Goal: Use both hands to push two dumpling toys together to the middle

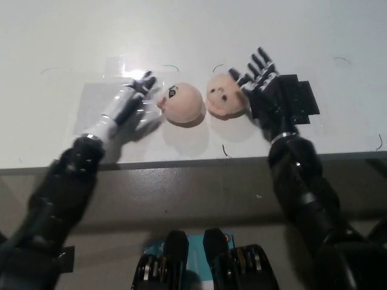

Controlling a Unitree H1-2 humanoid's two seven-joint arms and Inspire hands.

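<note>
Past the near edge of the table [48, 36], toward its middle, the left dumpling toy [184, 103] and right dumpling toy [226, 103] are seen side by side, just touching or nearly so. The left hand [124, 106] and right hand [264, 84] are spread, holding nothing, flanking them. The toys are judged light, soft and prone to rolling; flat-palm pushes on outer sides are advised.

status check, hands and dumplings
Left hand open, beside left dumpling. Right hand open, beside right dumpling. Dumplings side by side, mid-table. Nothing in the way.
</note>
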